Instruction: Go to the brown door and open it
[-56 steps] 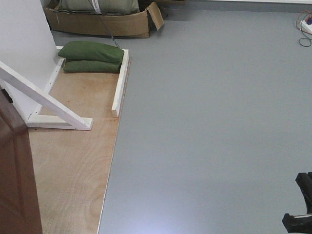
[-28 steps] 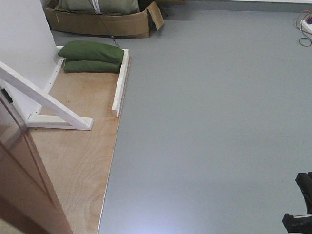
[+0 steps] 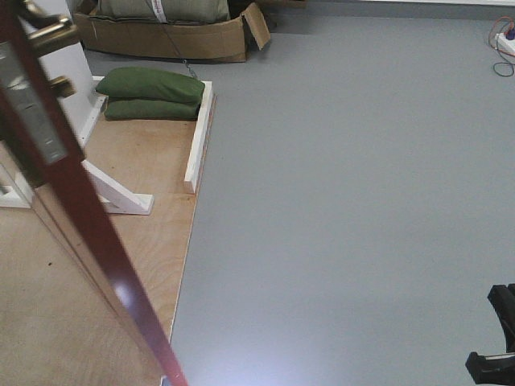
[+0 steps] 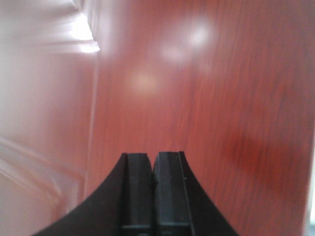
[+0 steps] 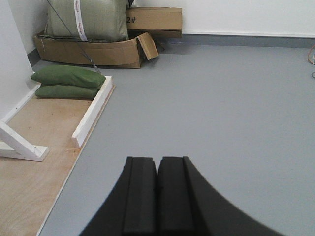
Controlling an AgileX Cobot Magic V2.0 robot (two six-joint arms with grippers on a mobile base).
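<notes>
on the grey floor (image 3: pixel 346 201), a plywood board (image 3: pixel 141 153) below the brown door (image 4: pixel 206 98)

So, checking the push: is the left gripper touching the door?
Cannot tell. In the left wrist view the shut left gripper overlaps the door, but neither contact nor gap shows.

The door (image 3: pixel 95 233) stands at left, sandbags (image 3: pixel 153 95) behind it on the board (image 3: pixel 141 165), box (image 3: pixel 161 40) beyond.
</notes>
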